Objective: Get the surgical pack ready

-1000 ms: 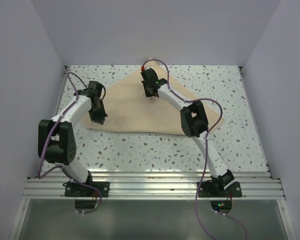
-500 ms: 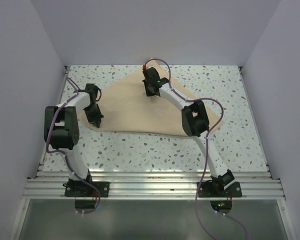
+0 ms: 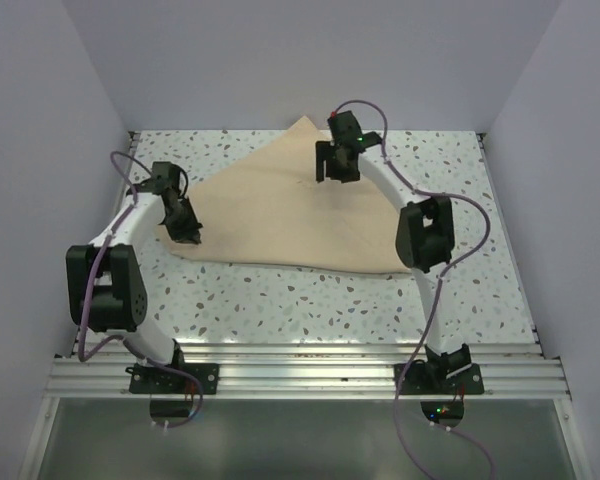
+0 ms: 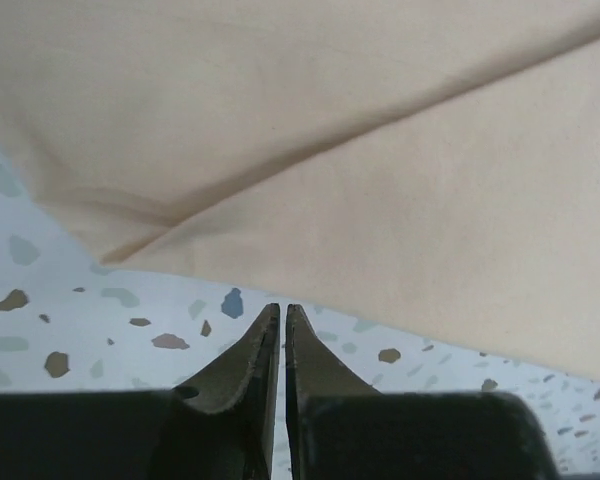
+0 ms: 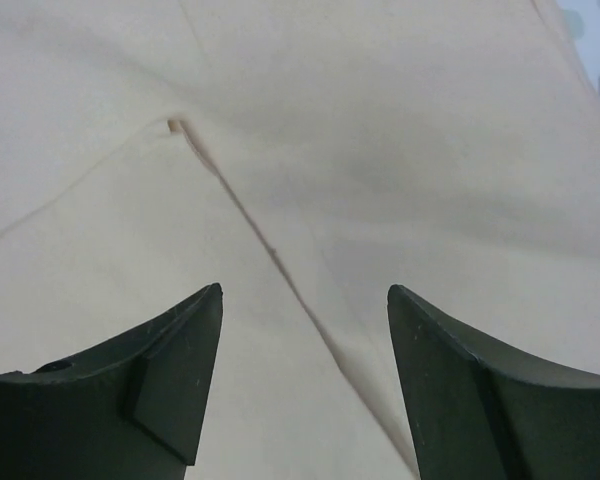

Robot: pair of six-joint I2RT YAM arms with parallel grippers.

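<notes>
Since the earlier view the right gripper (image 3: 337, 172) has swung rightward and let go. It now stands wide and empty over the surgical pack (image 3: 280, 215), which lies flat mid-table. The left gripper (image 3: 188, 236), all but closed and empty, sits at the left corner. For the next fold, pinch only the edge.

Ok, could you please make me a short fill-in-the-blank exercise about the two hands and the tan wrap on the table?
1. The right hand hovers above the tan wrap with its fingers wide ____.
2. The left hand has its fingers almost together, and between them there is ____.
3. In the top view, the left hand is at the wrap's ____ corner.

Missing words: open; nothing; left
</notes>
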